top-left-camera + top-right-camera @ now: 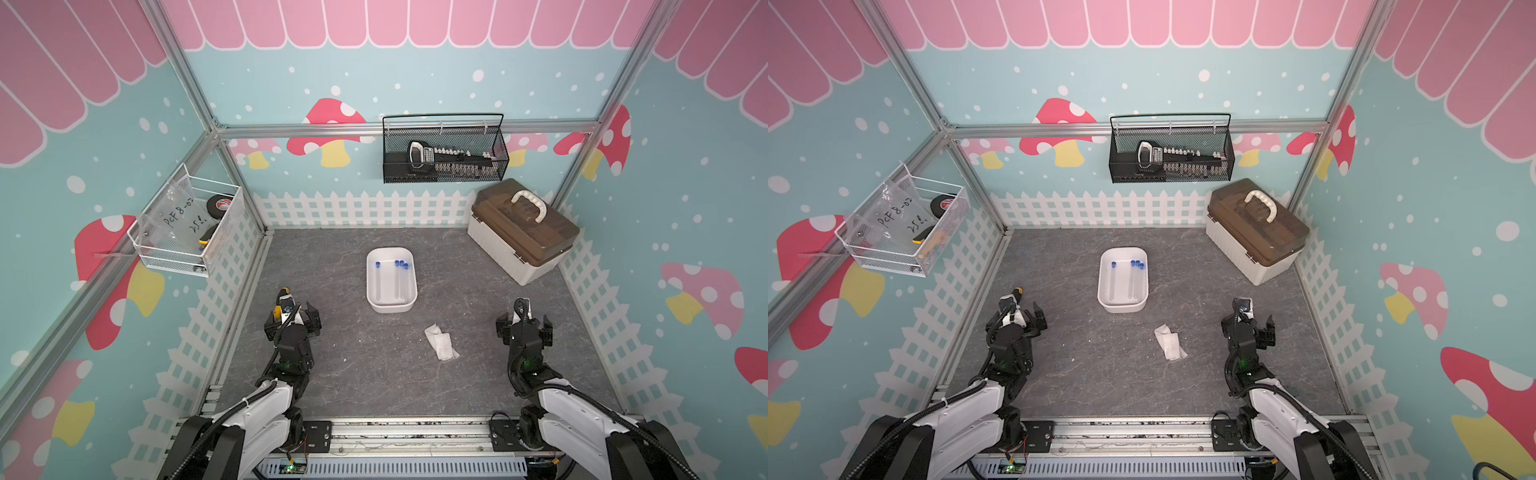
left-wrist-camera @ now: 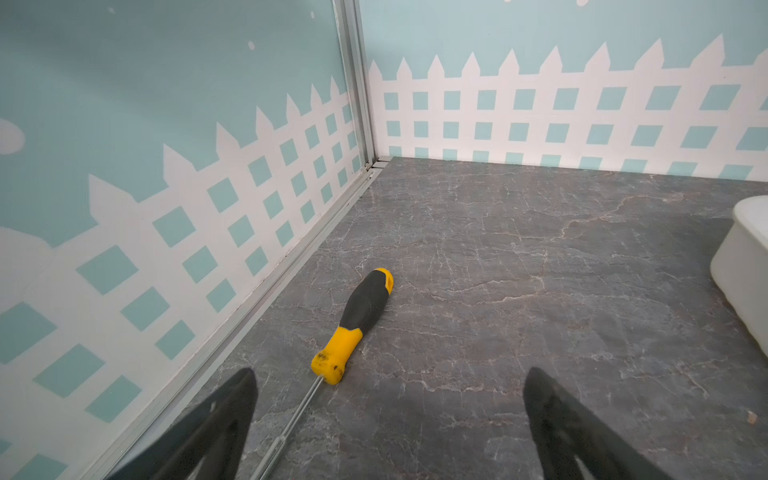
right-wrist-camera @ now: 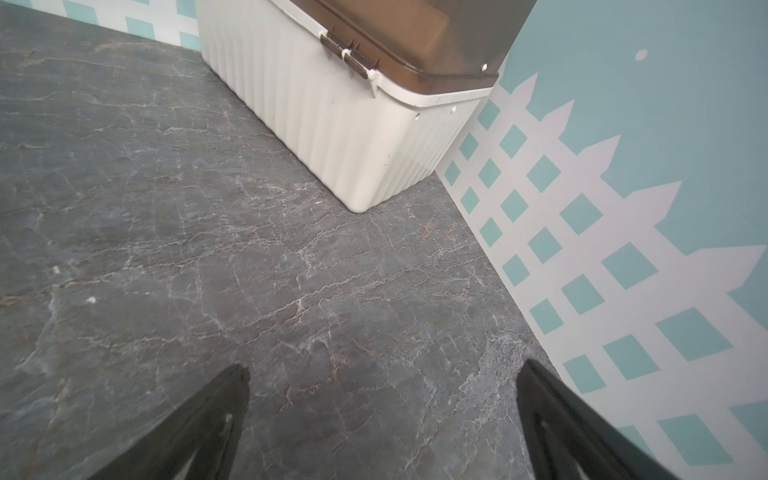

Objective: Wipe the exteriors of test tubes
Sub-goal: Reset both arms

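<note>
Near: left fingers (image 2: 216,428), right fingers (image 3: 199,428) spread wide, empty. Ahead: crumpled white wipe cloth (image 1: 441,343) on grey marbled surface (image 1: 353,374). Beyond: four thin clear blue-capped test tubes (image 1: 397,282) lying in white rectangular plastic tray (image 1: 390,308). Judged light, stiff, slick, fragile; pinch gently mid-length.

Clear glassy test tubes (image 1: 397,281), glossy white plastic tray (image 1: 390,308), smooth stone-look tabletop (image 1: 353,365)
</note>
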`<state>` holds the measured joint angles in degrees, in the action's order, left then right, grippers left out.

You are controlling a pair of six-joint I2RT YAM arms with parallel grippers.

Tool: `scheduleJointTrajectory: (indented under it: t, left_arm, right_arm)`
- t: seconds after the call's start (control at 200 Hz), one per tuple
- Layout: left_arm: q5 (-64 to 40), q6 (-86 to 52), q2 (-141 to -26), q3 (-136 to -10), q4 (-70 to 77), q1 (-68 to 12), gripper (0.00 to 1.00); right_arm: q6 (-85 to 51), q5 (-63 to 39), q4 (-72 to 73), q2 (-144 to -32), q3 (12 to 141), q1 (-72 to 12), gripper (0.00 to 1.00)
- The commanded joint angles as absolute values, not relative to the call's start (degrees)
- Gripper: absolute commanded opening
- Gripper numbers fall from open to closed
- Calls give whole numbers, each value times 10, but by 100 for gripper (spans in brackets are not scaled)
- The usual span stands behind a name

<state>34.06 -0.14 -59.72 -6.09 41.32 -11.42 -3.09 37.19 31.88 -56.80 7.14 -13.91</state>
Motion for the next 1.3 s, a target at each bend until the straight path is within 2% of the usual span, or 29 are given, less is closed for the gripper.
scheduleJointTrajectory:
  t: [0.0, 0.2, 0.345, 0.545, 0.771, 1.076, 1.291]
  left_arm:
    - [309, 16, -640, -77, 513, -101, 100]
    - [292, 6, -733, -87, 633, -91, 100]
    - [262, -2, -778, -86, 686, -88, 100]
    - [272, -1, -883, -79, 813, -89, 100]
    - [249, 8, -891, -84, 812, -89, 100]
    - [242, 11, -906, -91, 812, -89, 100]
    - [241, 12, -915, -95, 812, -89, 100]
  right_arm:
    - [-40, 338, 417, -608, 90, -122, 99]
    - [-47, 308, 463, -658, 103, -110, 99]
    - [-54, 307, 481, -668, 101, -102, 99]
    - [-62, 300, 481, -661, 96, -92, 99]
    - [-65, 291, 503, -671, 92, -84, 99]
    - [-25, 259, 542, -738, 124, -72, 99]
    - [-19, 226, 660, -851, 122, -52, 99]
